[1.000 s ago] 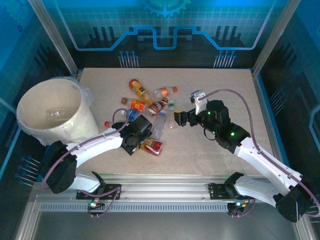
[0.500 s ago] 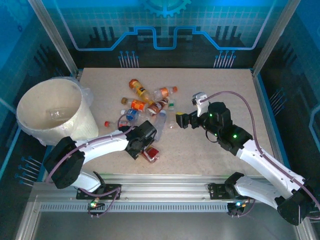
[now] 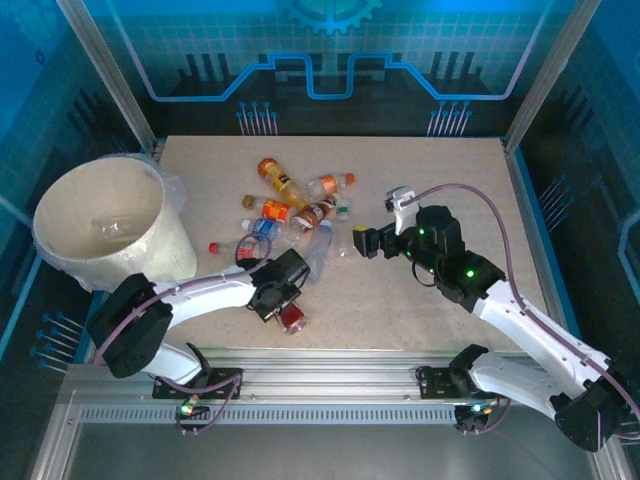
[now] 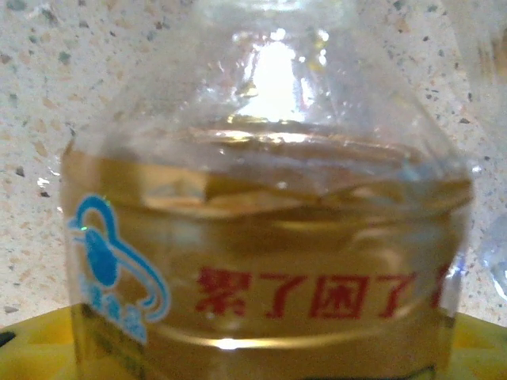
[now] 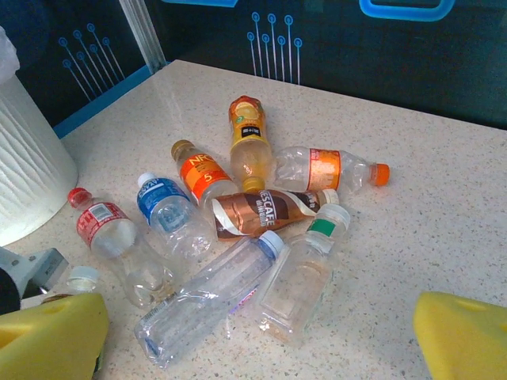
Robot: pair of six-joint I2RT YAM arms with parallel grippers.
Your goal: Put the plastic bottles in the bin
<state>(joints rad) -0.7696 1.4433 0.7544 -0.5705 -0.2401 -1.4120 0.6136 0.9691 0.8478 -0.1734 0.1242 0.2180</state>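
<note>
A heap of plastic bottles (image 3: 298, 212) lies mid-table; the right wrist view shows an orange one (image 5: 247, 134), a brown-labelled one (image 5: 261, 210), a blue-labelled one (image 5: 162, 210) and a clear blue-capped one (image 5: 210, 297). My left gripper (image 3: 284, 303) is near the front edge, shut on a bottle with a red end (image 3: 292, 319). Up close that bottle (image 4: 269, 261) has a gold label with red characters and sits between the jaws of the left gripper (image 4: 253, 352). My right gripper (image 3: 364, 240) stands open just right of the heap, and its yellow fingers (image 5: 463, 336) frame the pile from above. The bin (image 3: 100, 215) stands at the far left.
A clear bottle (image 3: 106, 232) lies inside the bin. The bin's ribbed wall (image 5: 24, 174) stands close to the heap's left side. Aluminium frame posts (image 3: 110, 80) edge the table. Bare tabletop (image 3: 450, 180) stretches to the right of the bottles.
My left gripper slid toward the near edge and closed on the red-ended bottle, which still lies flat. The right gripper barely moved and stayed open.
</note>
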